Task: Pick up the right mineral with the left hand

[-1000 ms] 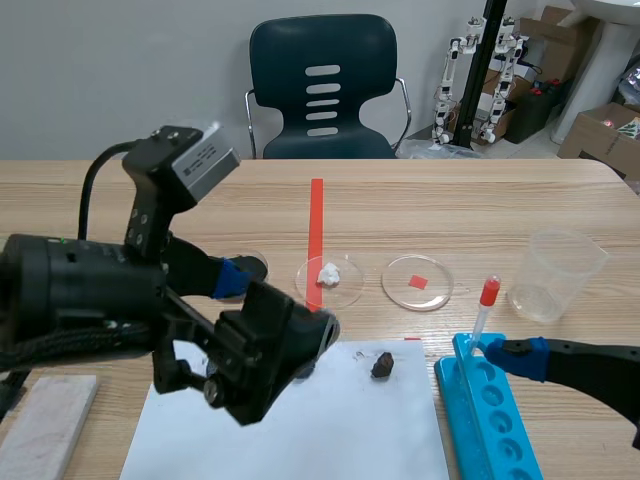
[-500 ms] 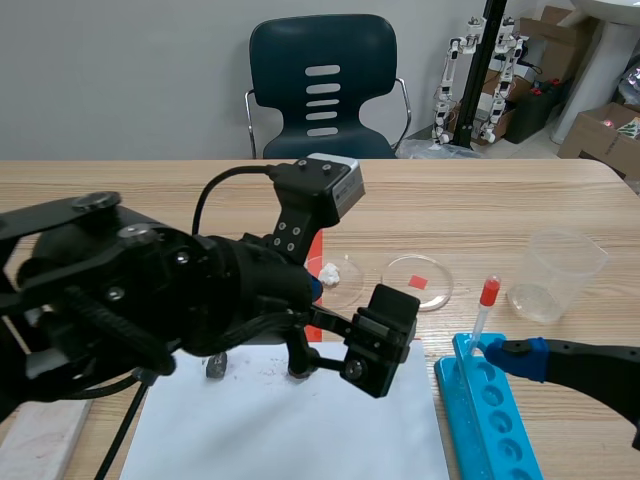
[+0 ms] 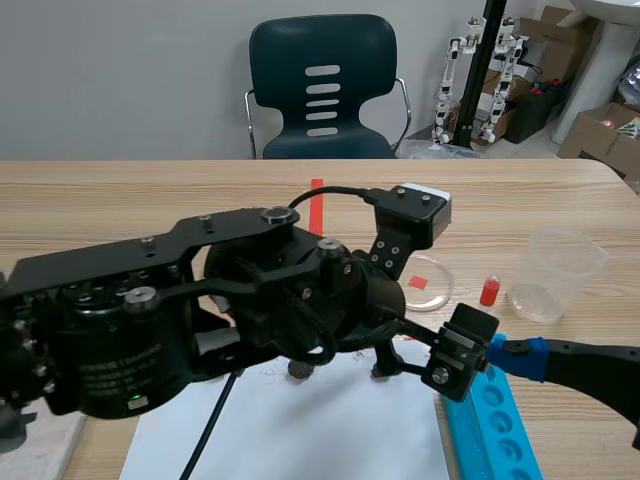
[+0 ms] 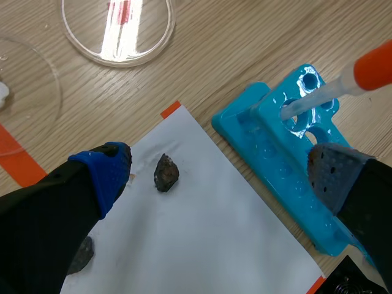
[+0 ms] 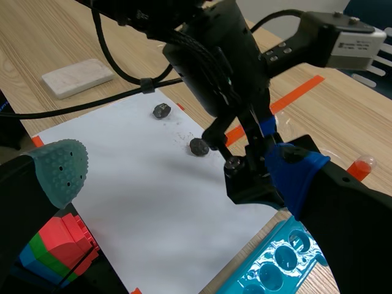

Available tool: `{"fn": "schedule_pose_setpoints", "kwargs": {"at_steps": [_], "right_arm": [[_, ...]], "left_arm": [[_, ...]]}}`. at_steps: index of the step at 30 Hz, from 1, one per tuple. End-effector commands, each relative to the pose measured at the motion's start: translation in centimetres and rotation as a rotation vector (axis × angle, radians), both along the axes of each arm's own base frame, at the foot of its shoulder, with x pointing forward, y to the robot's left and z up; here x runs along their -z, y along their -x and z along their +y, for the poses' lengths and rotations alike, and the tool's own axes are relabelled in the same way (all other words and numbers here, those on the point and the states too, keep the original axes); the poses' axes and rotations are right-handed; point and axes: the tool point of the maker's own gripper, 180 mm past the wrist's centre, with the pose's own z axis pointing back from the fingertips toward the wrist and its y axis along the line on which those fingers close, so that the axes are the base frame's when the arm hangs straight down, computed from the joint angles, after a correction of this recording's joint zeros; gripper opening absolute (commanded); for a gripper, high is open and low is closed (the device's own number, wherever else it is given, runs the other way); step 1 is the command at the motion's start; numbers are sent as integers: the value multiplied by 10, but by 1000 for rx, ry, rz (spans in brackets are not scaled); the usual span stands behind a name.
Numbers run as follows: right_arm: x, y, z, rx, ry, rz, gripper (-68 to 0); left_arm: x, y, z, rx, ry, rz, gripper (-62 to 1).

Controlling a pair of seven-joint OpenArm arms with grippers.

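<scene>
Right mineral (image 4: 166, 172), a dark brown lump, lies on the white paper (image 4: 202, 245) between the spread fingers of the left tool (image 4: 220, 174), near its blue pad (image 4: 107, 174) but apart from it; that tool is released and grasps nothing; its other finger (image 4: 334, 177) hangs over the turquoise tube rack (image 4: 275, 153). A second mineral (image 4: 82, 254) lies partly hidden behind the blue-padded finger; the right tool (image 5: 177, 174) is likewise spread wide and empty.

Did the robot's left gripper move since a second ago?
Yes. In the scene view, the left gripper has swung rightward, from near the orange tape line across the white paper to beside the blue rack.
</scene>
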Motion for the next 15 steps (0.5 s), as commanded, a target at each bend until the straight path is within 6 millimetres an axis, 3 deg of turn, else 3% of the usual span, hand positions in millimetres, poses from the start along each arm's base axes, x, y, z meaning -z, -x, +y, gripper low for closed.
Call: {"fn": "schedule_pose_setpoints", "kwargs": {"at_steps": [1,15], "right_arm": [[-11,-5,1,8,-23,-34,-69],[-11,-5,1,8,-23,-34,-69]], "left_arm": [[-13,-3,-12,10,36,-21,-9],[7,-21,-5,-39,-4,-42,-9]]}}
